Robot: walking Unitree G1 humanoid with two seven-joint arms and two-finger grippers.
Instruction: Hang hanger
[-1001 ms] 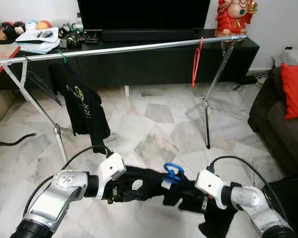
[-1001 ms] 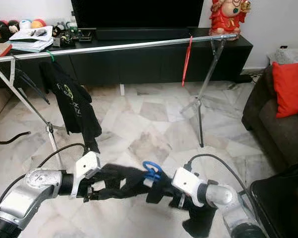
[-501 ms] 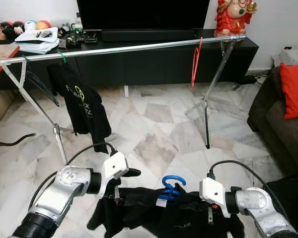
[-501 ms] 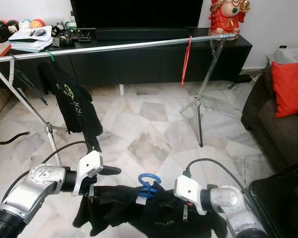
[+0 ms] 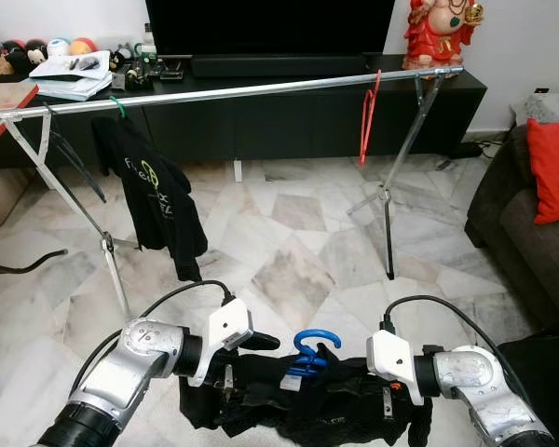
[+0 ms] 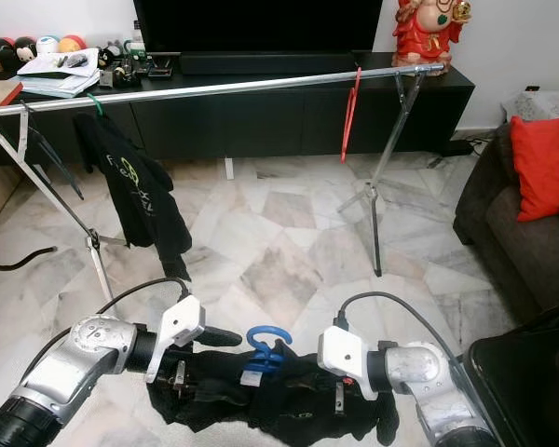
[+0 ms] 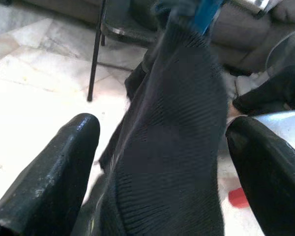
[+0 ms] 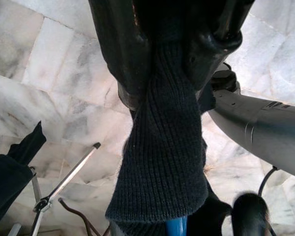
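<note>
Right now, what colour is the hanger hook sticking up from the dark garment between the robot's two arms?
Bright blue hanger hook, clearest in the left eye view.

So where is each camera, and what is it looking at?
Left and right eye views: on the head, looking down at both arms, the black garment on its blue hanger, and the rail.
Left wrist view: along the left gripper, its parted fingers either side of the garment.
Right wrist view: along the right gripper, pinching knit fabric.
Both wrist views share garment and hanger.
</note>
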